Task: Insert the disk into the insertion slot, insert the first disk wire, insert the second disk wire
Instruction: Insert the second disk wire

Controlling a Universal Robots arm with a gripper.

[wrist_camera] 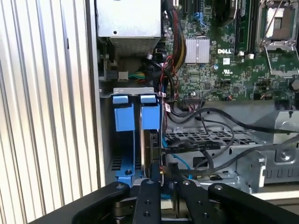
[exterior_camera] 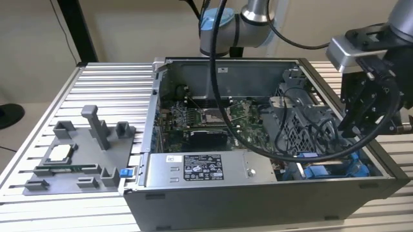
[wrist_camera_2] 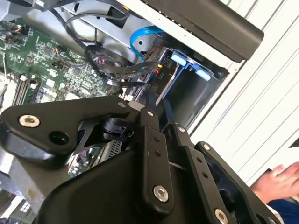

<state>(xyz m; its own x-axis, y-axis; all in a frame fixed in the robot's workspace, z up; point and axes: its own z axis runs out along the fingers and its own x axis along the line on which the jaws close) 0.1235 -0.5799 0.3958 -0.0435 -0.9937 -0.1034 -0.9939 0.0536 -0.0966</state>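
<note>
The disk (wrist_camera: 150, 116) stands in the insertion slot (wrist_camera: 133, 89) at the corner of the open computer case (exterior_camera: 258, 203), its blue carrier beside a second blue carrier (wrist_camera: 122, 116). The blue tabs also show in the second wrist view, disk (wrist_camera_2: 186, 63), and in the exterior view, disk (exterior_camera: 326, 170). My gripper (wrist_camera: 164, 176) hangs just over the disk's edge, its fingers close together on a small connector with red and yellow wires. In the exterior view my gripper (exterior_camera: 353, 130) reaches down into the case at the exterior view's right. A blue flat wire (wrist_camera_2: 140, 37) loops near the bay.
A grey labelled power-supply box (exterior_camera: 203, 166) lies along the case's front wall. Black cables (wrist_camera: 210, 116) cross the metal drive cage (wrist_camera: 243, 154) beside the green motherboard (wrist_camera: 224, 56). A grey fixture tray (exterior_camera: 71, 154) sits on the slatted table. A person's hand (wrist_camera_2: 278, 179) is outside the case.
</note>
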